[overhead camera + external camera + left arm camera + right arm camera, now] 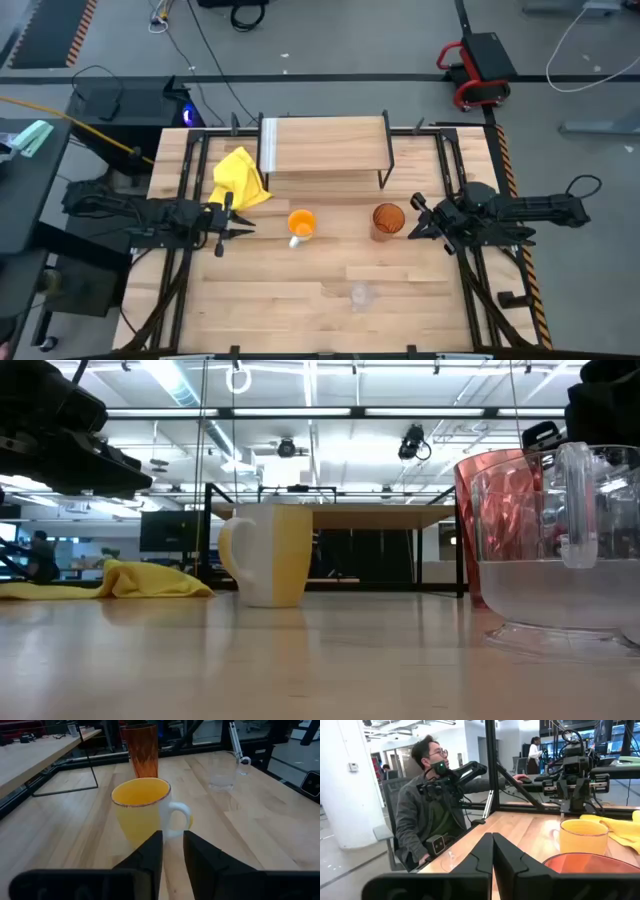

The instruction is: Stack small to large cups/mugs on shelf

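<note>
The orange mug (301, 224) with a white handle stands upright on the tabletop in front of the shelf (330, 145). The amber-brown tumbler (388, 220) stands upright to its right. The small clear glass cup (360, 295) stands nearer the front edge. My left gripper (243, 222) hovers left of the mug, pointing at it. Its fingers are a narrow gap apart and empty (173, 837). My right gripper (415, 218) is shut and empty, just right of the tumbler, whose rim (590, 862) shows below it. The mug (145, 810), tumbler (142, 750) and glass cup (222, 770) show in the left wrist view.
A yellow cloth (240, 180) lies at the shelf's left front corner, behind my left gripper. The shelf's thin black legs (382, 170) stand behind the mug and tumbler. A person (432, 805) sits beyond the table's edge. Bare tabletop (250, 300) lies at the front left.
</note>
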You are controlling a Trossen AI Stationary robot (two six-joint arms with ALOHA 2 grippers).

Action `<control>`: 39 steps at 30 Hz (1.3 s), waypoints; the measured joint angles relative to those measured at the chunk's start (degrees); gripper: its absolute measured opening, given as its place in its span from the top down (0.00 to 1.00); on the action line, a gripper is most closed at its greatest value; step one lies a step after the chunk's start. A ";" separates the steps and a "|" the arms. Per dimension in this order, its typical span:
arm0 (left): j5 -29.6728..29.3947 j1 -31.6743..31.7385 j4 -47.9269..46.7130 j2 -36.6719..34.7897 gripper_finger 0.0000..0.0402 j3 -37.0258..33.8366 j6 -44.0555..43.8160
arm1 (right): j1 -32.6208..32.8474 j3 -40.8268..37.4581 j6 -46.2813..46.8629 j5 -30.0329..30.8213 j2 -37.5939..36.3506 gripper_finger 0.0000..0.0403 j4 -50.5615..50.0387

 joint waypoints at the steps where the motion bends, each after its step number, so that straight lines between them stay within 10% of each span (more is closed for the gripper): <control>1: -0.02 0.01 0.00 0.00 0.80 0.00 0.00 | 0.00 0.01 0.01 -0.02 -0.02 0.97 0.00; 39: -0.02 0.01 0.02 0.00 0.78 0.02 0.00 | 0.00 0.02 0.02 -0.02 -0.02 0.97 0.00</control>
